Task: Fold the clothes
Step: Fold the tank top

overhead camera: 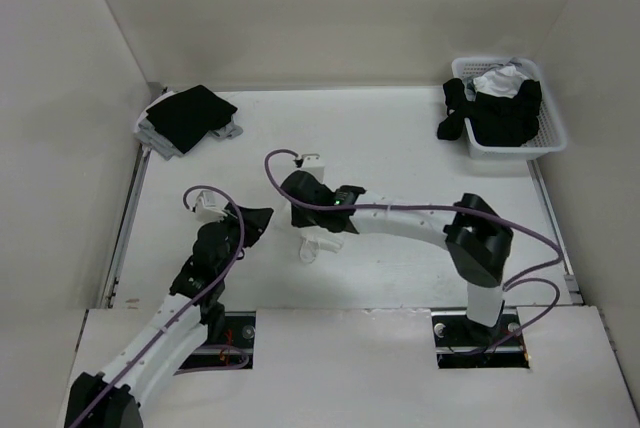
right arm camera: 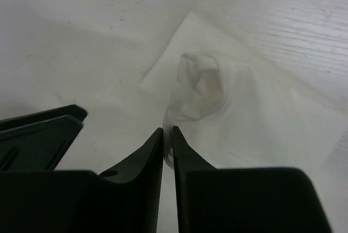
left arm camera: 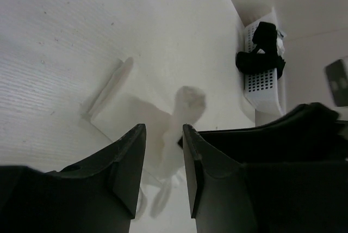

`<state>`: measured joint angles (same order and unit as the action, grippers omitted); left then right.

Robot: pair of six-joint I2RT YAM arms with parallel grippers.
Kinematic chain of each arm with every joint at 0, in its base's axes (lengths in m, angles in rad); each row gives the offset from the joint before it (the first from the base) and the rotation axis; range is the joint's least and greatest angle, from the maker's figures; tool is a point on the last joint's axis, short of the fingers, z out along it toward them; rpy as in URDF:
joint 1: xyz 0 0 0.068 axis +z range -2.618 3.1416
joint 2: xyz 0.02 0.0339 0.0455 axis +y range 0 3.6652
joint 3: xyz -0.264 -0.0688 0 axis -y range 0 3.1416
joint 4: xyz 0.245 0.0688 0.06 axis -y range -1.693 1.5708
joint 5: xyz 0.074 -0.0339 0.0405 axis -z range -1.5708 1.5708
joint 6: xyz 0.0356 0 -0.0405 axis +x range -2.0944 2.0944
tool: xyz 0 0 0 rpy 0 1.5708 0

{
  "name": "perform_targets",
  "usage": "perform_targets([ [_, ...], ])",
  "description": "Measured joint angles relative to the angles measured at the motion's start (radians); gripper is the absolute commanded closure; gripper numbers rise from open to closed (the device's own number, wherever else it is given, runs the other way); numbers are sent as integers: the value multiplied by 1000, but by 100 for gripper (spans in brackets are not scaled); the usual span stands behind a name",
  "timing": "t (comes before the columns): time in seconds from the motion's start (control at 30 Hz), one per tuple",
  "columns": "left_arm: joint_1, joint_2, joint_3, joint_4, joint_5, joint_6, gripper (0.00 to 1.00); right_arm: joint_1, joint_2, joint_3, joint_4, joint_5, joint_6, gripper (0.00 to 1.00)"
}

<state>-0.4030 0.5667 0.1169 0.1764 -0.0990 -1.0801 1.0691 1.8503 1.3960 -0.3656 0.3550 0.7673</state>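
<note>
The right end effector (right arm camera: 167,130) has its fingers pressed almost together, with only a sliver of a gap. A thin, translucent strip of the white camisole (right arm camera: 244,108) runs into that gap, so it is pinching the fabric. From the pinch the cloth rises in a small bunched fold, while the rest of the garment lies flat on the tabletop (overhead camera: 400,148).

The left end effector (left arm camera: 163,128) is partly spread. Nothing sits between its fingers, and it hangs above the camisole without touching it. Two strap loops show on the tabletop below it.

In the top view the camisole lies near the middle of the tabletop, by both end effectors, and is hard to make out against the white surface. A black garment (overhead camera: 190,116) lies at the far left corner, and a basket (overhead camera: 550,123) of clothes at the far right.
</note>
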Motion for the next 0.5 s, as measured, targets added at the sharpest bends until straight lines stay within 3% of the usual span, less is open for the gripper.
perform_targets([
  [0.03, 18, -26, 0, -13, 6, 0, 68, 2, 35, 26, -3, -5, 3, 75],
  [0.1, 60, -72, 0, -40, 16, 0, 67, 6, 92, 60, -2, -18, 18, 52],
  [0.13, 81, -92, 0, -52, 21, 0, 67, 6, 107, 67, 1, -25, 27, 45],
  [0.17, 100, -105, 0, -62, 27, 0, 66, 8, 115, 68, 2, -32, 35, 40],
  [0.27, 161, -114, 0, -83, 50, 1, 66, 13, 99, 37, 55, -42, 49, 38],
  [0.33, 187, -96, 0, -84, 62, 4, 66, 13, 46, -33, 118, -43, 56, 42],
  [0.47, 151, -2, 3, -53, 88, 20, 66, 9, -135, -220, 216, -46, 66, 78],
  [0.5, 127, 26, 6, -41, 91, 24, 66, 4, -172, -255, 237, -49, 67, 83],
])
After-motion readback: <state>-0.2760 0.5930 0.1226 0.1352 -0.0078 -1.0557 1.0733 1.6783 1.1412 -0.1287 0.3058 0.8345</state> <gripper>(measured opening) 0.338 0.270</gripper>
